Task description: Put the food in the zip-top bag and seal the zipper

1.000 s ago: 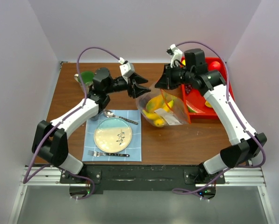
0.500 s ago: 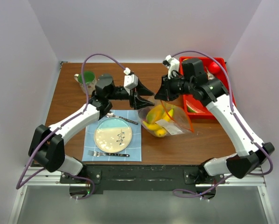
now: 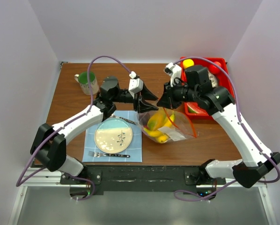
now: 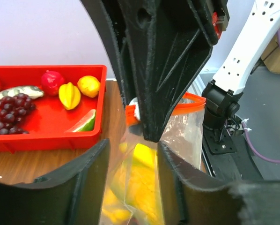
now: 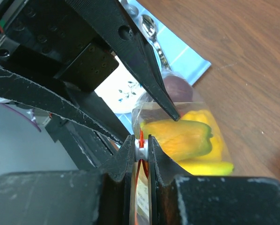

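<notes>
Left gripper point(image 4: 133, 145) moved in, half-open astride bag point(image 3: 176, 123), right gripper point(image 5: 140, 141) seemingly pinching zipper point(image 4: 190, 100), tray point(image 4: 46, 140) beyond

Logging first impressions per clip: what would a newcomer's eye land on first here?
Both hands meet mid-table over the clear zip-top bag, bright yellow food showing through it. The right hand pinches the zipper at the mouth, the left hand open astride the bag. At the back right, a red tray holds more food.
</notes>
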Controlling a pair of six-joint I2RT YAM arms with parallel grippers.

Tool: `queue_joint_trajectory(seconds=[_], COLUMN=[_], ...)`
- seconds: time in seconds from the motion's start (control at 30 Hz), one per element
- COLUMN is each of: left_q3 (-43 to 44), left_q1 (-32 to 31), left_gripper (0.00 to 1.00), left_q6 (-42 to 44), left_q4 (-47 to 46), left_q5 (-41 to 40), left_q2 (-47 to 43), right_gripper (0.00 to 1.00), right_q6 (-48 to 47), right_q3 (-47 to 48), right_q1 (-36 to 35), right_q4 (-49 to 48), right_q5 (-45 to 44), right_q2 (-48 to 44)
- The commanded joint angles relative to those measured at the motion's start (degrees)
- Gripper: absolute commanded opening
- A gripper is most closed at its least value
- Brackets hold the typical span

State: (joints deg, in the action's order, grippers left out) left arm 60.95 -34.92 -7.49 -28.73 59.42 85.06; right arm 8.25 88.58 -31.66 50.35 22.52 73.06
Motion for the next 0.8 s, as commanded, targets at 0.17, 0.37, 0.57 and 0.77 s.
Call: queue_joint_trajectory(seconds=[0.17,0.37,0.57,0.77], left_q3=[1.5,1.6,1.2,1.2], left_q1=[-2.7,-3.4,-3.6,-3.5], left_gripper=[0.21,0.00,0.00,0.00], left_q6=[1.0,1.9,1.8,1.7], left_q4=[-0.9,0.2,-0.4,-0.7], left_q5=[0.4,-0.8,-1.2,-1.8], left_q2=[3.2,5.1,5.9,5.8], right_gripper=[0.00,0.16,0.66,0.65], right_q6=[-1.5,-1.5,-1.3,-1.0], right_q3=[-3.4,-6.2,-10.5,-12.9], right_q1=[-1.7,-2.9,-2.9,-2.9], right_q4=[-2.3,-4.5,-10.1,-12.5], right_q5=[-5.3,-9.8,-13.5,-17.5], right_q2=[-2.9,-5.2,-10.0,-10.8])
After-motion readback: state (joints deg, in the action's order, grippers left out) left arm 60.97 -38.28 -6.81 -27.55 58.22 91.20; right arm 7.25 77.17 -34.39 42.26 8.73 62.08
